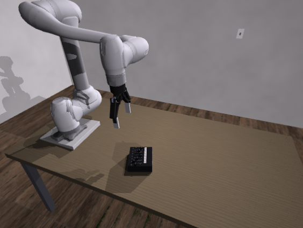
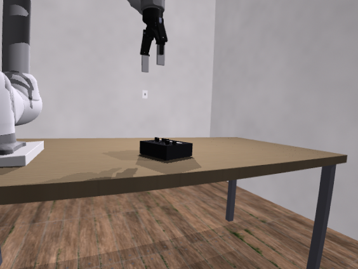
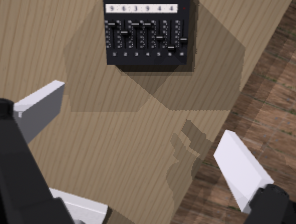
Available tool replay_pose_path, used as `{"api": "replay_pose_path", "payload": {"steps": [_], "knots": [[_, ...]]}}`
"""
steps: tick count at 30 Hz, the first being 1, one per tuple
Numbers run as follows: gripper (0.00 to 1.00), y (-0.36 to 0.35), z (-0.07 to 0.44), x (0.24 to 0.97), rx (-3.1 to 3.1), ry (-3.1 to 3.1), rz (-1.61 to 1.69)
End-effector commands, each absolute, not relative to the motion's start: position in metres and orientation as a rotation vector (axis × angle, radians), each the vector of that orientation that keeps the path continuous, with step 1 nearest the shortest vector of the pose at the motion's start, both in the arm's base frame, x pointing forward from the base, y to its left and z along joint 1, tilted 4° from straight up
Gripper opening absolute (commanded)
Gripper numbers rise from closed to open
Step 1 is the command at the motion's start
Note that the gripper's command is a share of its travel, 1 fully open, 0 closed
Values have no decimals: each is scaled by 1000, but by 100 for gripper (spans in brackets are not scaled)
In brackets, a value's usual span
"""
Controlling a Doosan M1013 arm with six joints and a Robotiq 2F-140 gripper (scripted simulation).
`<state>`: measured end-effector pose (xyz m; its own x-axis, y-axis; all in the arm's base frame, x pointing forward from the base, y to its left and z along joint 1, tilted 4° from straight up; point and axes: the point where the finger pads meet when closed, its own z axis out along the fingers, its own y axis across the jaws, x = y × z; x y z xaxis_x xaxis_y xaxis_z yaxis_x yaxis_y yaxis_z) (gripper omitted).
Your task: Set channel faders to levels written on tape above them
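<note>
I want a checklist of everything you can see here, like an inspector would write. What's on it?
Surface: tan wooden table on grey legs, crossed by shadows.
Job's things: black lighting desk flat on the table; white tape reads 9 6 3 9 4 4; fader caps at mixed heights.
Clutter: nothing seen.
Grippers: gripper high above the desk, jaws wide apart, holding nothing.
Cables: nothing seen.
Surroundings: grey walls, small wall plate, wood floor, white base plate under the arm.
</note>
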<state>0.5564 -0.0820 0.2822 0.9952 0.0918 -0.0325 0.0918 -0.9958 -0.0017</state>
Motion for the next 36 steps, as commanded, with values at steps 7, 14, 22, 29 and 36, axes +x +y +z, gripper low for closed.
{"api": "replay_pose_path", "payload": {"steps": [7, 14, 22, 29, 36], "knots": [[100, -82, 282, 556, -3138, -144, 51], [100, -81, 278, 559, -3141, -60, 53], [100, -74, 230, 585, -3077, 689, 67], [100, -65, 184, 605, -2905, 1239, 75], [100, -55, 137, 622, -2608, 1796, 80]]}}
